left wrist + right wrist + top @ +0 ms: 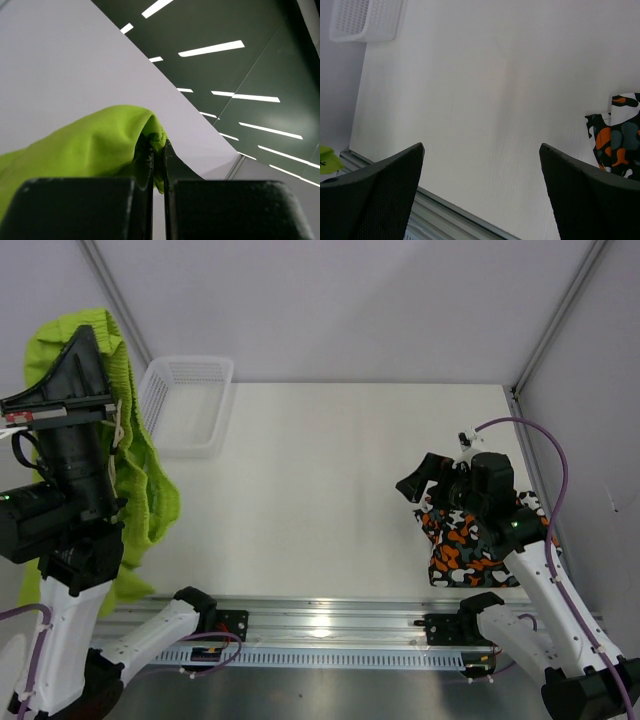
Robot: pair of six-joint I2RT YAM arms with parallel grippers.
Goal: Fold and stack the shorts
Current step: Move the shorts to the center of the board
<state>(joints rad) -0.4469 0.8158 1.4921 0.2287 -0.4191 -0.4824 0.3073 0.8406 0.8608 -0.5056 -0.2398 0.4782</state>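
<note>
- The left tool [157, 147] is clamped shut on a bunched fold of the plain lime green cloth shorts [85, 150]. It is raised high, and the rest of the cloth hangs limp beneath it.
- This step would go best by lowering that tool over the white bench [320, 470] and dragging the cloth out flat, without bunching.
- The right tool [481, 150] stands wide open and empty. The folded orange, black, white and grey camouflage shorts [465, 550] lie on the bench to its right.
- The green fabric looks thin, ribbed and drapey.
</note>
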